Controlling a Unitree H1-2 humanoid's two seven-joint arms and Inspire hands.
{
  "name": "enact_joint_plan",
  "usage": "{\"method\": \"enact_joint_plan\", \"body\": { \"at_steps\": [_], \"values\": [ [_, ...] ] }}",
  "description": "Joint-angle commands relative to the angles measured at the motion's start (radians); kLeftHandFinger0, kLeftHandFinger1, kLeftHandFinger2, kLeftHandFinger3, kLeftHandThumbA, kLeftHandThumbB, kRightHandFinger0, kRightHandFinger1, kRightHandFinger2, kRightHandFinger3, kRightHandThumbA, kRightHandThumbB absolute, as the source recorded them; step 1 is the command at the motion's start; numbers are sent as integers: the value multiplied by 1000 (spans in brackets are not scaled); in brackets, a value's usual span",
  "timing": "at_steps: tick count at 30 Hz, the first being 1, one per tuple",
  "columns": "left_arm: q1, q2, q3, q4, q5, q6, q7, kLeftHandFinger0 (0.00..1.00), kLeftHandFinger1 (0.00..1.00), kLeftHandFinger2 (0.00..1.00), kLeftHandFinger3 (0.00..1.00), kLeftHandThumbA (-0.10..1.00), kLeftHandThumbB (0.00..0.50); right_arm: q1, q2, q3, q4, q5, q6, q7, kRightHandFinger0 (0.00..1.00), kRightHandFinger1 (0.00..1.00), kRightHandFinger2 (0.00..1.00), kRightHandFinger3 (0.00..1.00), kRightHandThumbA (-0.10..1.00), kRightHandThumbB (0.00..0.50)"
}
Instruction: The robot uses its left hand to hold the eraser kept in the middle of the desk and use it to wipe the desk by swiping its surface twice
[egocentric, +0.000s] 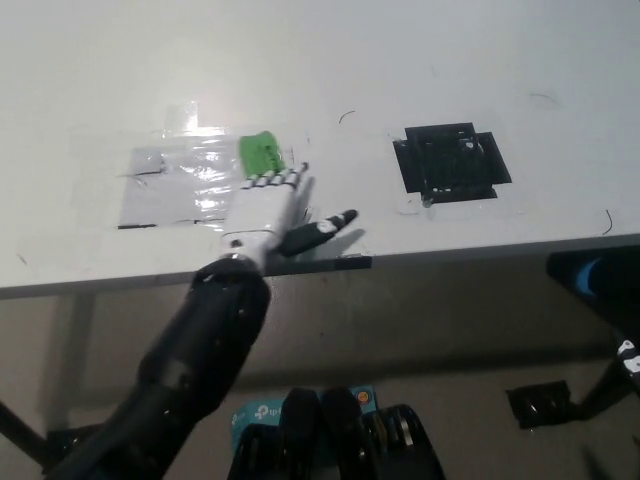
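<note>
The white left hand (268, 205) lies flat with fingers extended together over the green eraser (261, 153), pressing rather than gripping it so it can slide across the white desk (330, 60), at nine o'clock of the black taped square (450, 162), on the clear tape patch (185, 180).

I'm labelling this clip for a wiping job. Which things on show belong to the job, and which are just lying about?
Belongs to the job:
- green eraser
- left hand, pressing flat on the eraser
- white desk

Just lying about:
- black taped square on the desk
- clear plastic sheet taped to the desk
- black floor bracket under the desk
</note>
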Motion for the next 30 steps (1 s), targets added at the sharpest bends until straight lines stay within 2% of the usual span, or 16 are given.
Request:
{"method": "enact_joint_plan", "body": {
  "at_steps": [1,7,13,14,15,16,18,20,23,29,30],
  "values": [
    [195,64,71,60,-144,74,-138,1000,1000,1000,1000,1000,456,-4,-4,-5,-23,-8,-41,-8,941,980,1000,1000,1000,0],
    [264,111,117,26,-150,59,-125,1000,1000,1000,1000,1000,492,-3,-8,-10,-29,-7,-31,-8,935,988,1000,1000,1000,0],
    [349,186,123,-61,-137,58,-145,1000,1000,1000,1000,1000,499,4,-13,-10,-26,-13,-35,-8,959,1000,1000,1000,1000,1],
    [362,195,128,-73,-141,55,-145,1000,1000,1000,1000,1000,500,5,-9,-14,-32,-6,-24,-8,968,1000,1000,1000,1000,28],
    [365,196,128,-77,-141,54,-146,1000,1000,1000,1000,1000,500,5,-8,-18,-36,0,-19,-8,970,1000,1000,1000,1000,29],
    [383,218,124,-83,-124,56,-140,1000,1000,1000,1000,1000,500,5,-11,-18,-29,-1,-33,-10,958,993,1000,1000,1000,9],
    [394,231,121,-95,-121,40,-135,1000,1000,1000,1000,1000,492,5,-12,-20,-29,1,-37,-9,932,982,1000,1000,1000,0],
    [406,235,120,-126,-118,57,-148,1000,1000,1000,1000,1000,471,6,-9,-23,-31,28,-38,2,962,994,1000,1000,1000,9],
    [407,234,117,-116,-116,54,-140,1000,1000,1000,1000,1000,500,8,-9,-16,-31,6,-36,-3,950,989,1000,1000,1000,0],
    [400,212,116,-96,-122,65,-140,1000,1000,1000,1000,1000,500,4,-15,-15,-24,1,-41,-3,945,985,1000,1000,1000,0],
    [397,211,115,-100,-121,63,-140,1000,1000,1000,1000,1000,500,4,-11,-15,-32,5,-21,-1,971,991,1000,1000,1000,12]
  ]
}}
